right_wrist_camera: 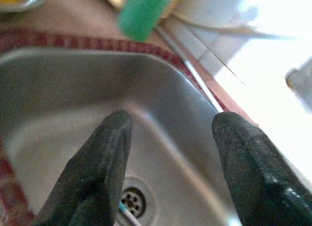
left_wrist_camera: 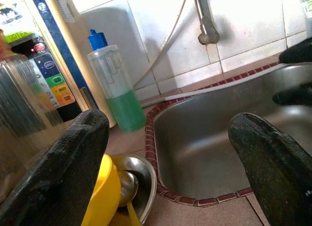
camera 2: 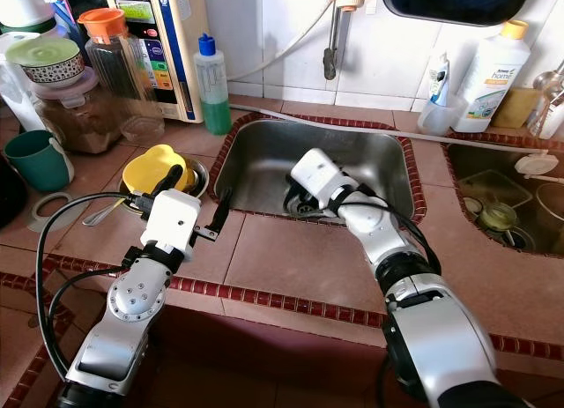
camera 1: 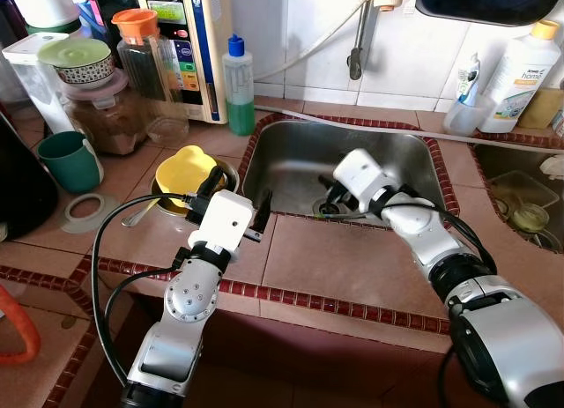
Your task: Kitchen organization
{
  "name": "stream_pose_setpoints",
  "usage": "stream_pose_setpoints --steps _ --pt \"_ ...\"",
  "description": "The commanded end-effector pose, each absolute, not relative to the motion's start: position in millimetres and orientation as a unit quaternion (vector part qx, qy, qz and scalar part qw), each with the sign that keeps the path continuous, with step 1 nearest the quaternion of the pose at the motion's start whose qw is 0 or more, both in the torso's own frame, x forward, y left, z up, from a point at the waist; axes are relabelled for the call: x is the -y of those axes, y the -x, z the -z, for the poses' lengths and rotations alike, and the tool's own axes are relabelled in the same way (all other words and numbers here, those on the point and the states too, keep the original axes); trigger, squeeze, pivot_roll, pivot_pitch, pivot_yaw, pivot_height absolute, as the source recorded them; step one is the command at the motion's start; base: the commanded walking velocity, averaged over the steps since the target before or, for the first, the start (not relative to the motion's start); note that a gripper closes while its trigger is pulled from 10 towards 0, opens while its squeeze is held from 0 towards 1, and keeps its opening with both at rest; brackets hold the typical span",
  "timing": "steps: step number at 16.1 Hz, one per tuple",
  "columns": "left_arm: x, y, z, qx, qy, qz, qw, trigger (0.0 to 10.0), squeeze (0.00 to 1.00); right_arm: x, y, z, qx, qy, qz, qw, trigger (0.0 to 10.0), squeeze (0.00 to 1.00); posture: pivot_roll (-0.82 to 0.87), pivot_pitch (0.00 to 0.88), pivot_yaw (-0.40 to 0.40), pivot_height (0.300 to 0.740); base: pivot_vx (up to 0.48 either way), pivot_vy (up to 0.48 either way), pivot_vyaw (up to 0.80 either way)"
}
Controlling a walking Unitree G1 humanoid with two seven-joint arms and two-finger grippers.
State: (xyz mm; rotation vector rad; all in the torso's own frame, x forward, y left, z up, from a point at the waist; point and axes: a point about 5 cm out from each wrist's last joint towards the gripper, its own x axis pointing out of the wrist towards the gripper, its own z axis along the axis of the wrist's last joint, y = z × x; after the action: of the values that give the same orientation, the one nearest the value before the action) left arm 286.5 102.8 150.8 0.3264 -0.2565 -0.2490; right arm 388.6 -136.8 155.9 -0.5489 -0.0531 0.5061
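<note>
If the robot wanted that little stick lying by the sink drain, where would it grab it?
Probably at the white shaft of the stick, coming straight down from above. It lies flat on the floor of the sink against the drain, so only its sides offer a pinch. The right gripper hangs open over it; the left gripper is open above the counter.

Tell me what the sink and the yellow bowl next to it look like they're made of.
The sink looks like brushed stainless steel: grey with soft, streaky reflections. The yellow bowl seems to be plastic: opaque, evenly coloured, dull sheen. It sits in a shiny metal bowl.
</note>
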Motion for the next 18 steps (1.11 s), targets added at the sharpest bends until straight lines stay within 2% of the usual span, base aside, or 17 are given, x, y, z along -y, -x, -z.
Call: stream_pose_setpoints --steps 1,3,4,6,7,8,9,11,12,18 --pt "-104 -288 -149 0.121 -0.162 0.120 0.972 10.0 0.00 142 -390 -159 0.026 0.202 -0.222 0.953 10.0 1.00 0.03 0.014 0.030 0.740 0.000 0.000 0.00" --pt "-104 -288 -147 0.116 -0.164 0.118 0.973 10.0 0.00 147 -389 -161 0.036 0.150 -0.202 0.967 10.0 1.00 0.02 0.014 0.025 0.740 0.000 0.000 0.00" --pt "-103 -288 -143 0.110 -0.161 0.115 0.974 10.0 0.00 155 -383 -158 0.041 0.080 -0.176 0.980 10.0 1.00 0.01 0.017 0.018 0.740 0.000 0.000 0.00" --pt "-101 -289 -142 0.108 -0.157 0.114 0.975 10.0 0.00 164 -374 -158 0.065 0.058 -0.134 0.987 10.0 1.00 0.00 0.018 0.018 0.740 0.000 0.000 0.00" --pt "-99 -290 -142 0.108 -0.155 0.114 0.975 10.0 0.00 163 -365 -156 0.061 0.047 -0.142 0.987 10.0 1.00 -0.02 0.020 0.019 0.740 0.000 0.000 0.00" --pt "-98 -290 -141 0.108 -0.153 0.115 0.976 10.0 0.00 158 -355 -155 0.062 0.039 -0.160 0.984 10.0 0.87 -0.03 0.020 0.020 0.740 0.000 0.000 0.00" --pt "-96 -291 -142 0.110 -0.150 0.116 0.976 10.0 0.00 152 -348 -153 0.061 0.038 -0.174 0.982 10.0 0.59 -0.04 0.020 0.019 0.740 0.000 0.000 0.00" --pt "-95 -293 -143 0.111 -0.145 0.114 0.977 10.0 0.00 144 -342 -151 0.051 0.022 -0.187 0.981 10.0 0.56 -0.04 0.020 0.018 0.740 0.000 0.000 0.00" --pt "-95 -295 -143 0.110 -0.140 0.109 0.978 10.0 0.00 140 -338 -152 0.046 0.016 -0.196 0.979 10.0 0.00 -0.04 0.016 0.016 0.740 0.000 0.000 -0.77" --pt "-96 -297 -142 0.109 -0.138 0.091 0.980 10.0 0.00 131 -328 -161 0.027 0.015 -0.205 0.978 10.0 0.00 -0.05 0.010 0.005 0.740 0.000 0.000 -0.77"
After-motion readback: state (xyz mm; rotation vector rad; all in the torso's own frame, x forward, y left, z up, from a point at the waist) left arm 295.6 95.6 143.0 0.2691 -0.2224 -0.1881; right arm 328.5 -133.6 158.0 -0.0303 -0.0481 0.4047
